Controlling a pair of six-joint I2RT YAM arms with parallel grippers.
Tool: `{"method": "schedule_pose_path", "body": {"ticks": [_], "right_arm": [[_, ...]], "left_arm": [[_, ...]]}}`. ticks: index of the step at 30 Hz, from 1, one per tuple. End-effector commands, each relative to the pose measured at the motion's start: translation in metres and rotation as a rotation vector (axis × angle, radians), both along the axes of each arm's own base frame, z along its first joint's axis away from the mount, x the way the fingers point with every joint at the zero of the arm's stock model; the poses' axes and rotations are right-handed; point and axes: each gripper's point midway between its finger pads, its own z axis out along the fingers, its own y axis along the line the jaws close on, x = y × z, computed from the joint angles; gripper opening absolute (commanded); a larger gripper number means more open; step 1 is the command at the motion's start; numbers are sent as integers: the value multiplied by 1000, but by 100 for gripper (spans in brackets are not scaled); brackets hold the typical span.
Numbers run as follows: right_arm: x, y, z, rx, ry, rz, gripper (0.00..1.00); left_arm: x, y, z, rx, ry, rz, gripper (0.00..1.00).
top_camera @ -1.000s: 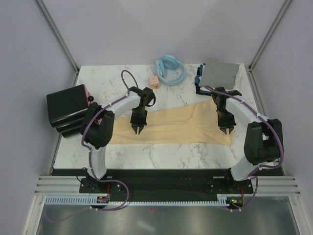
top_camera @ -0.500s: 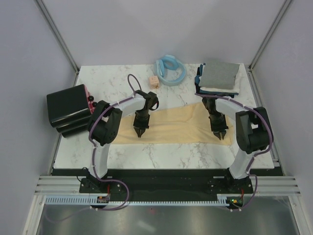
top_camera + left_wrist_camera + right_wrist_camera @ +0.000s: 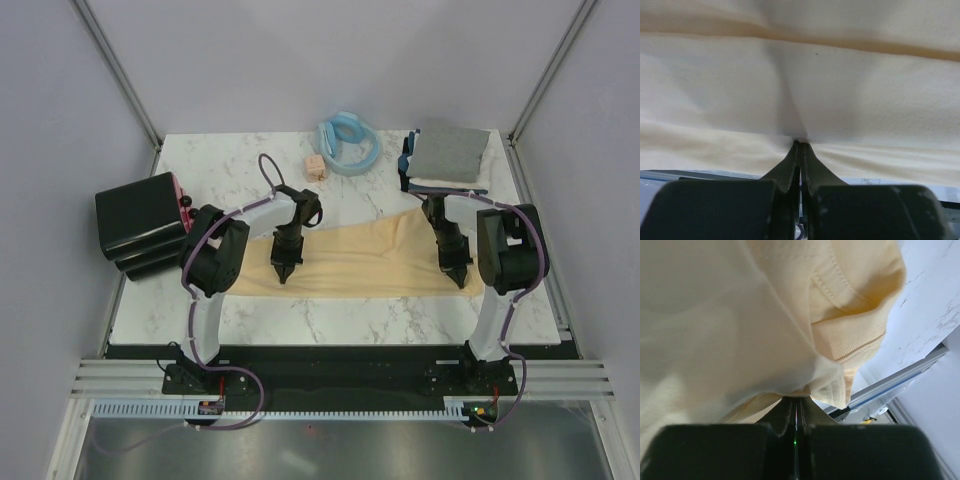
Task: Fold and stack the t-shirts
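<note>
1. My left claw (image 3: 282, 272) is pressed together on a small raised peak of the cream t-shirt (image 3: 370, 262); in its wrist view the dark fingers (image 3: 790, 170) meet at the tips, and soft matte cloth (image 3: 840, 90) spreads out from the pinch in shallow creases.
2. My right claw (image 3: 460, 278) is likewise clamped on the same shirt, at its right end; above the closed fingers (image 3: 785, 415) the cloth (image 3: 715, 315) bunches up, with a ribbed band and a stitched seam folded over just right of the pinch.
3. The shirt lies as a long flat strip stretched between the two claws and running on past the left one; its near edge is straight.
4. Close beyond the right claw sits the folded stack (image 3: 448, 155), grey knit on top, white and navy layers showing beneath.
5. On the near side of both claws there is bare white marble table (image 3: 330, 315) up to the front edge; the table's right edge is near the right claw.
6. Beyond the left claw sit a small peach cube (image 3: 316, 167) and a glossy light blue ring (image 3: 348, 142); well to its left is a smooth black box (image 3: 140, 222) with a pink-red side.
</note>
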Motion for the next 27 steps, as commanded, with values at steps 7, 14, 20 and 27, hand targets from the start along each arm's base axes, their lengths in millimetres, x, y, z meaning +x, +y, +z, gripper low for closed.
{"method": "schedule_pose_path", "body": {"ticks": [7,14,20,27], "right_arm": [[32,-15,-8,-29,-92,-45,9],[62,-11,50,-14,-302,-89,19],[84,-14,113,-27,-454,-104,20],[116,32,138,202,-580,-56,20]], "left_arm": [[5,42,-5,107,14,32,2],[31,30,39,30,-127,48,15],[61,43,94,9,-267,110,19],[63,92,96,95,-317,207,29]]}}
